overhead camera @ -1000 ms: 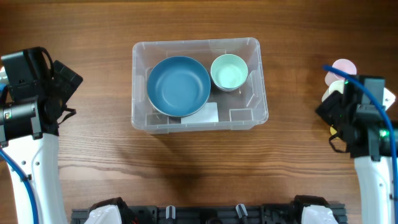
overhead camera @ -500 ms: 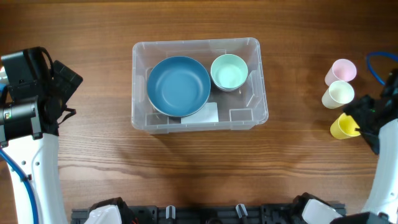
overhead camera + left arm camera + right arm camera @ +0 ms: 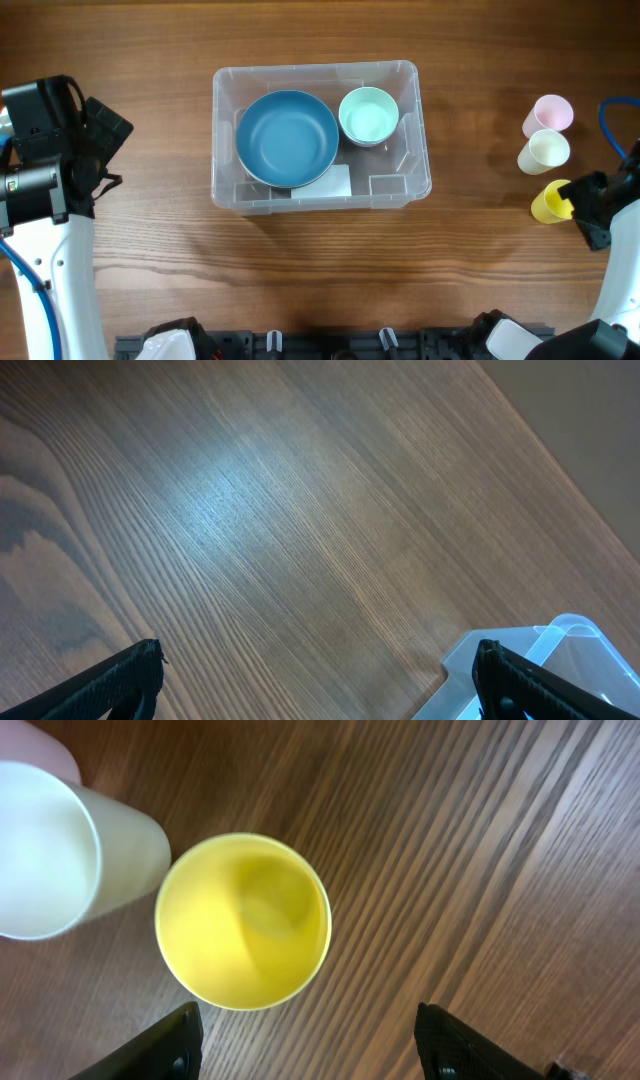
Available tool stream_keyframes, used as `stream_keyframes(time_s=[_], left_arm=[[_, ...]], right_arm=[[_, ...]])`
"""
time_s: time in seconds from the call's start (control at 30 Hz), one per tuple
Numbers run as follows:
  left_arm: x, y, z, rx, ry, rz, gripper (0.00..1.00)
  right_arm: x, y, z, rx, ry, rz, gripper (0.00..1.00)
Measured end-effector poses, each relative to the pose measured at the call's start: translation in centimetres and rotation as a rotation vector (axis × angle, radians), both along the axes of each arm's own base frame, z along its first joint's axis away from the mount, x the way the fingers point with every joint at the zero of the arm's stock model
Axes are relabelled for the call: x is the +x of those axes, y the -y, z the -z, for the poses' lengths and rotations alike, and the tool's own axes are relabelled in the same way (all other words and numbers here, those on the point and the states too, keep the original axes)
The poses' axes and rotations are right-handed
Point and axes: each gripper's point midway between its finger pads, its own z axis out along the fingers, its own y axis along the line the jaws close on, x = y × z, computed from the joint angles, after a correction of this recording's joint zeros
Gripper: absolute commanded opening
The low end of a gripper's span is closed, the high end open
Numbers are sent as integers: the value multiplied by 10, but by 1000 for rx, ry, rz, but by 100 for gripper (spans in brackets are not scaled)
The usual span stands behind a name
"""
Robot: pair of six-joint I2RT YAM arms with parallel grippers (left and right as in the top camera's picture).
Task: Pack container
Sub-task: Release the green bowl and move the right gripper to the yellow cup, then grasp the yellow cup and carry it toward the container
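Note:
The clear container (image 3: pixel 222 140) stands mid-table and holds a large blue bowl (image 3: pixel 288 138) and a small mint bowl (image 3: pixel 369 115). At the right edge my right gripper (image 3: pixel 583 205) is open, level with a yellow cup (image 3: pixel 548 203). In the right wrist view the yellow cup (image 3: pixel 243 920) stands upright just ahead of the right gripper (image 3: pixel 310 1045), its fingertips (image 3: pixel 172 1040) spread wider than the cup and apart from it. My left gripper (image 3: pixel 105 135) hangs open at the far left. In the left wrist view it (image 3: pixel 320 685) is over bare wood, with the container's corner (image 3: pixel 545 650) by one finger.
A cream cup (image 3: pixel 544 151) and a pink cup (image 3: pixel 551 112) stand in a row behind the yellow one; the cream cup (image 3: pixel 60 850) almost touches the yellow one. A white label (image 3: pixel 335 183) lies on the container's base.
The right arm has drawn back toward the lower right, uncovering the three cups, and its gripper now sits beside the yellow cup. The left arm has not moved.

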Motion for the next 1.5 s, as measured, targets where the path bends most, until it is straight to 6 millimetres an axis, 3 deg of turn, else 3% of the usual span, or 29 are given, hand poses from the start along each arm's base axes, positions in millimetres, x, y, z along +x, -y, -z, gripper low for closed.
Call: stream_keyframes(time_s=[0.27,0.67,0.73,0.83,1.03,1.2,1.5], left_arm=[[0,0,0,0,0,0,100],[0,0,0,0,0,0,100],[0,0,0,0,0,0,100],[0,0,0,0,0,0,100],[0,0,0,0,0,0,100],[0,0,0,0,0,0,100],[0,0,0,0,0,0,100]], right_arm=[[10,4,2,-12,46,0,68],[7,2,53,58,-33,41,64],[8,1,59,72,-45,48,57],[9,2,64,81,-50,51,34],[12,1,66,93,-41,63,28],[11,0,66,98,-41,69,5],[4,-6,68,123,-73,66,4]])
